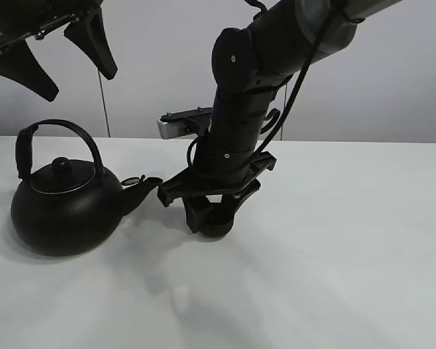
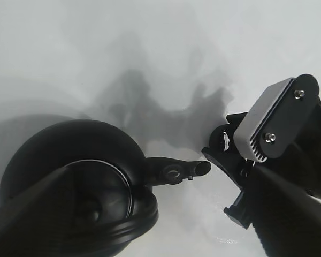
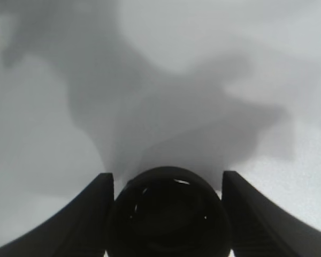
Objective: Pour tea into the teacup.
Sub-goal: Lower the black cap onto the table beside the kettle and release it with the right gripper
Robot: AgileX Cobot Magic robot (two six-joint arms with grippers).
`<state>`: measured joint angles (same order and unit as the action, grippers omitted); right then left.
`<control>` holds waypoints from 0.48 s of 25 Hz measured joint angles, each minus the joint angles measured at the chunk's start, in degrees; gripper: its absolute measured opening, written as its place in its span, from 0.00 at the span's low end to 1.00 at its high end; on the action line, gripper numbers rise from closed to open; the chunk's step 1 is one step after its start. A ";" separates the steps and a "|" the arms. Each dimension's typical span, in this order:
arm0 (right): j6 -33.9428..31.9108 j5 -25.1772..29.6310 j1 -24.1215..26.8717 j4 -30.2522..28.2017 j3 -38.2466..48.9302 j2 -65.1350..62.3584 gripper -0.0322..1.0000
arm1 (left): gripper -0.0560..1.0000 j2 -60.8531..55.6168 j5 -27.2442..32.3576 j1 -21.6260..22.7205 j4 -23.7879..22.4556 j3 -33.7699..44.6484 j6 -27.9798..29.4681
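Left gripper (image 1: 76, 78): raised above the table's (image 1: 349, 254) left rear, jaws wide apart, holding nothing. Kettle (image 1: 65, 211): upright near the left edge, spout pointing right. Teacup (image 1: 216, 220): mid-table, just right of the spout, clamped between the right gripper's (image 3: 167, 181) closed jaws.

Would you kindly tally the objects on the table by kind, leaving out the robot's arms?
Black kettle: 1
Black teacup: 1
Total: 2
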<state>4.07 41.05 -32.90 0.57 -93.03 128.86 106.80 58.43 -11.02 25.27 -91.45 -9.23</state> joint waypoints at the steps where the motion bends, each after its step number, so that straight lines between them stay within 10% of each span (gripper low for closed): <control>1: 0.00 0.00 0.00 0.00 -0.02 0.00 0.41 | 0.65 0.00 0.00 0.00 0.00 0.00 0.00; 12: 0.00 2.37 0.00 0.41 -0.02 -2.50 0.61 | 0.65 0.00 -0.12 0.00 0.00 0.00 0.00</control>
<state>4.07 43.41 -32.90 0.98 -93.05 126.36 106.80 58.32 -11.02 25.27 -91.45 -9.23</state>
